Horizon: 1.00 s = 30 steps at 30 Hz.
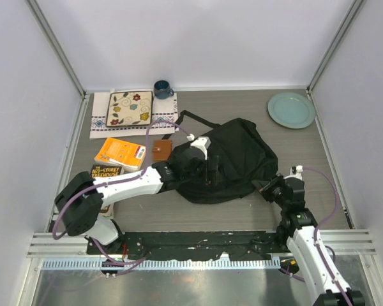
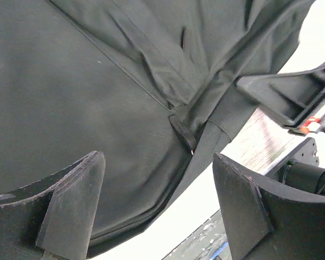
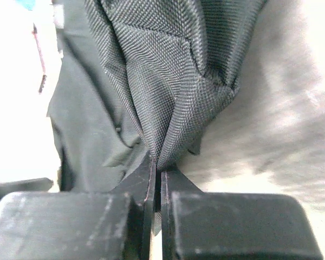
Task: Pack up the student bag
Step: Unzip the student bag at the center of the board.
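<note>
The student bag (image 1: 236, 156) is a big black fabric backpack lying in the middle of the table, one strap looping out toward the back left. My left gripper (image 1: 209, 171) hovers over its near left part. In the left wrist view this gripper (image 2: 160, 203) is open, with the bag's fabric (image 2: 97, 97) under its two fingers and nothing pinched. My right gripper (image 1: 269, 187) sits at the bag's near right corner. In the right wrist view its jaws (image 3: 158, 174) are shut on a bunched fold of the bag's woven fabric (image 3: 173, 81).
An orange book (image 1: 120, 153) and a dark book (image 1: 104, 172) lie left of the bag, beside a brown wallet (image 1: 162, 148). A floral mat (image 1: 129, 108) on a white cloth and a blue mug (image 1: 162, 88) sit at the back left. A teal plate (image 1: 291, 109) is back right.
</note>
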Each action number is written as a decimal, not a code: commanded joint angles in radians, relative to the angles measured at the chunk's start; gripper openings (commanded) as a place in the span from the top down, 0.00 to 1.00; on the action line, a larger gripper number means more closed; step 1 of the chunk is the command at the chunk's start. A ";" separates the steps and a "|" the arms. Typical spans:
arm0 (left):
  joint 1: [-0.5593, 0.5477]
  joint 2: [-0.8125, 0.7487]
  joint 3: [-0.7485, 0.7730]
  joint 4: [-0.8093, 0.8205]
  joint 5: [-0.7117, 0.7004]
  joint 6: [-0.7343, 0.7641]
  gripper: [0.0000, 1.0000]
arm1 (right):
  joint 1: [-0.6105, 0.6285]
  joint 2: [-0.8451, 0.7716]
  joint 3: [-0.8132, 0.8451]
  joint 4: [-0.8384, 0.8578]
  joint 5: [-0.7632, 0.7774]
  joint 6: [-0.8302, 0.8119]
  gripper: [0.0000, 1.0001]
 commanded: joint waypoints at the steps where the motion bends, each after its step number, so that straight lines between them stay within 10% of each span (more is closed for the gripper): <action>1: -0.040 0.075 0.040 0.093 0.043 -0.028 0.17 | -0.001 -0.223 -0.147 0.130 -0.118 -0.034 1.00; 5: -0.063 0.138 0.017 0.173 0.061 -0.069 0.19 | 0.001 -0.464 -0.168 0.072 -0.141 -0.066 1.00; 15: -0.074 0.284 -0.011 0.435 0.121 -0.205 0.26 | 0.001 -0.337 -0.110 -0.005 -0.124 -0.102 1.00; 27: -0.076 0.381 0.000 0.533 0.150 -0.268 0.97 | 0.001 -0.340 -0.105 -0.017 -0.135 -0.105 1.00; 30: -0.076 0.369 -0.006 0.517 0.133 -0.258 1.00 | 0.001 -0.336 -0.104 -0.029 -0.121 -0.102 1.00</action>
